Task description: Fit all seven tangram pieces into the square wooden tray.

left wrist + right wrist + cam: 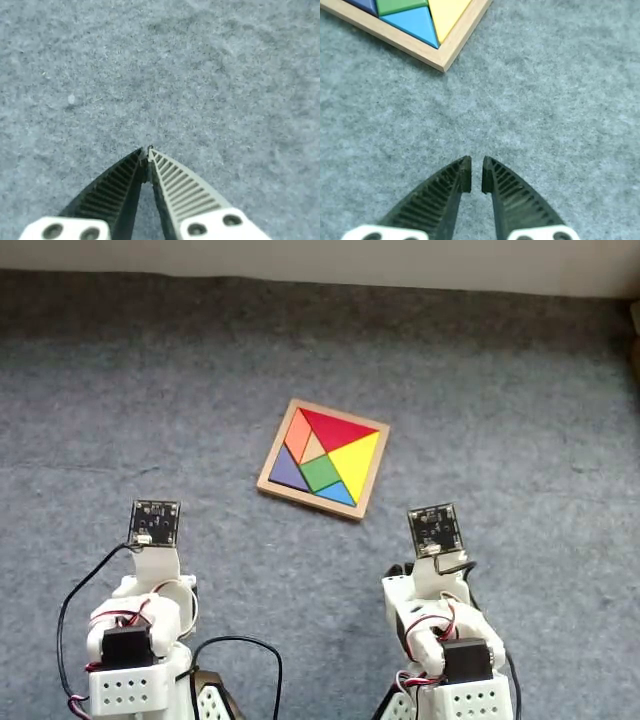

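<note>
The square wooden tray lies tilted on the grey carpet at mid-table. Its pieces sit flush inside: red triangle, yellow triangle, orange piece, tan triangle, green square, purple triangle, light blue triangle. My left gripper is shut over bare carpet, well to the near left of the tray. My right gripper hangs just short of the tray's near corner, fingers together but for a thin slit, holding nothing.
Both arm bases stand at the near edge, the left arm and the right arm, with cables between them. Grey carpet surrounds the tray. A pale wall strip runs along the far side.
</note>
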